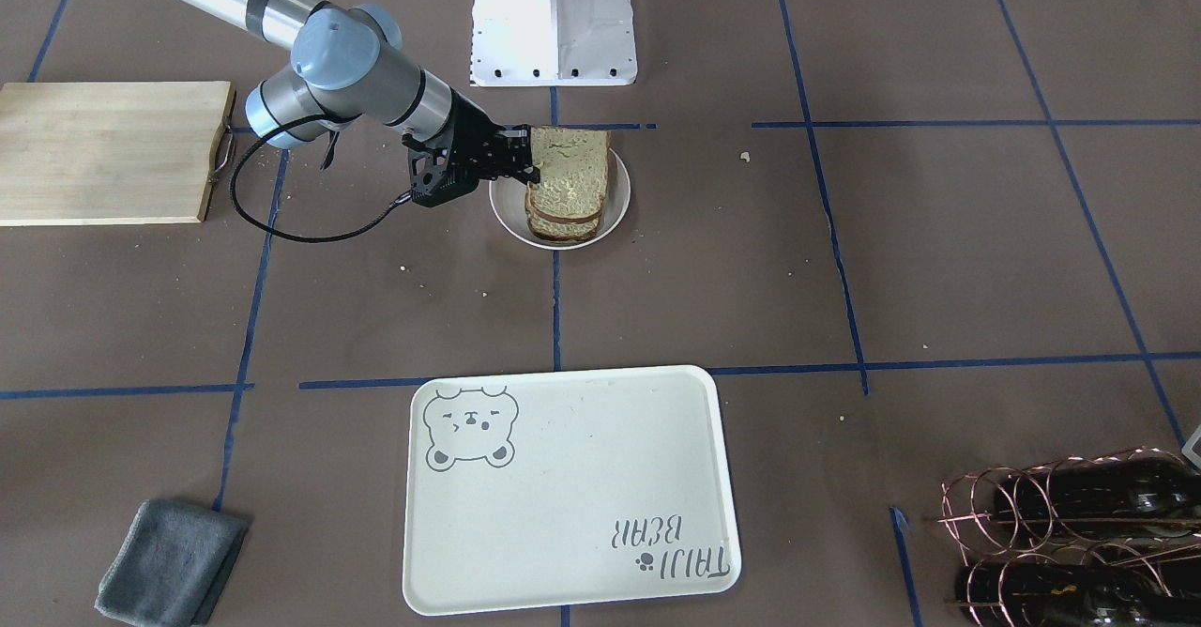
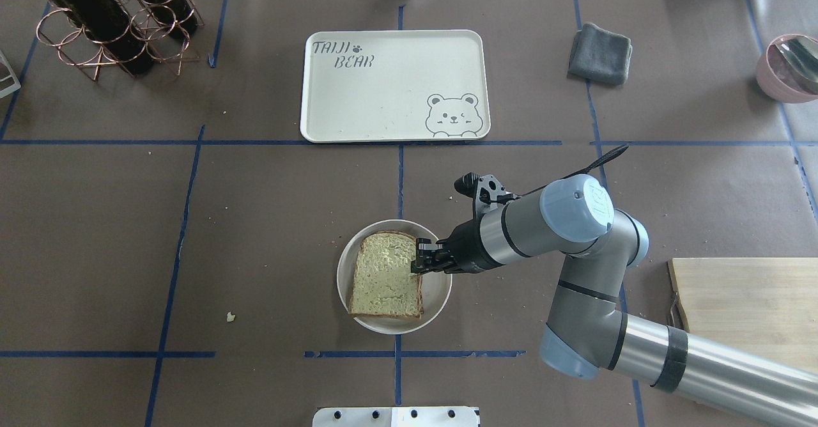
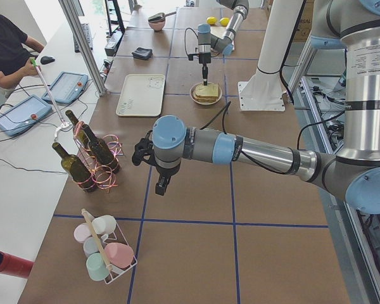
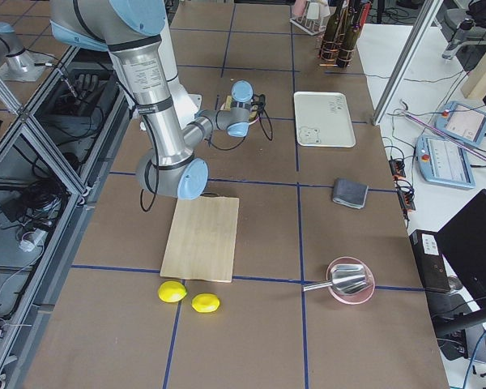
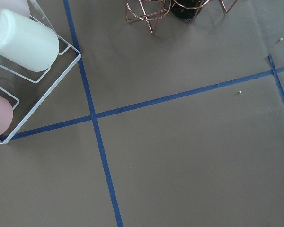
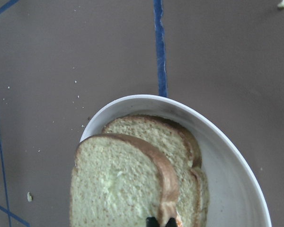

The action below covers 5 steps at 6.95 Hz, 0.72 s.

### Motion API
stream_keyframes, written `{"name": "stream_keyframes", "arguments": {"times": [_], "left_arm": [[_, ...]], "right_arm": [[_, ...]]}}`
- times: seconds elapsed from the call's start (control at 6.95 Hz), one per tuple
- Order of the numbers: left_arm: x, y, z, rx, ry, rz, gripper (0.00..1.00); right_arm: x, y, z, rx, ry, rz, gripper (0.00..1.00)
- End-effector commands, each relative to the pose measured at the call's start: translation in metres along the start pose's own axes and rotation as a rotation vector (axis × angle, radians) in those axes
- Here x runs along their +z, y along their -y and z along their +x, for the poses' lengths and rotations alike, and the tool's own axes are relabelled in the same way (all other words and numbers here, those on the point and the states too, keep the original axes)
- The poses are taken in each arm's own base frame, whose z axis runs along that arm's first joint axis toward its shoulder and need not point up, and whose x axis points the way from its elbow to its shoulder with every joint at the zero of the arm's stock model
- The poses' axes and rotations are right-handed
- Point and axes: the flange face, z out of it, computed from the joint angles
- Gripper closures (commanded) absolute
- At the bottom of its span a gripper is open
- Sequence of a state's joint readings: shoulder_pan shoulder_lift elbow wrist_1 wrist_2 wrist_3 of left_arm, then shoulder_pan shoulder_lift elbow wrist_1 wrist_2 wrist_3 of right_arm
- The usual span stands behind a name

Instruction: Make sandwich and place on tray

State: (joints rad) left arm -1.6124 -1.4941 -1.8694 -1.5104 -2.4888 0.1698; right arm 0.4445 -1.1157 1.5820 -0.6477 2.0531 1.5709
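Stacked bread slices with dark crust lie on a small round white plate at the table's middle. My right gripper is shut on the edge of the top slice, which sits tilted over the lower slices. In the right wrist view the fingertips pinch the crust of the top slice, and a sliver of orange shows beside them; the egg is otherwise hidden. The cream bear tray lies bare, beyond the plate. My left gripper hangs over bare table far off; I cannot tell its state.
A wooden cutting board lies on my right, and a grey cloth right of the tray. A copper rack with wine bottles stands far left. A pink bowl is at the far right. A wire rack of cups is off to the side of the left wrist.
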Motion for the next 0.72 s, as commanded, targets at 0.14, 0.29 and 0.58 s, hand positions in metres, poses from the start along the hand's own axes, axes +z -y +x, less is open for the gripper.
{"name": "stream_keyframes", "arguments": {"times": [0.14, 0.29, 0.58], "left_arm": [[0.009, 0.008, 0.019, 0.060, -0.098, 0.025, 0.00], [0.021, 0.011, 0.033, 0.080, -0.149, 0.006, 0.00], [0.054, 0.026, 0.096, 0.044, -0.251, -0.019, 0.04]], "right_arm": [[-0.005, 0.004, -0.003, 0.001, 0.004, 0.008, 0.00], [-0.021, 0.013, 0.001, 0.004, 0.006, 0.013, 0.00], [-0.090, 0.043, 0.047, 0.050, -0.020, 0.038, 0.00]]}}
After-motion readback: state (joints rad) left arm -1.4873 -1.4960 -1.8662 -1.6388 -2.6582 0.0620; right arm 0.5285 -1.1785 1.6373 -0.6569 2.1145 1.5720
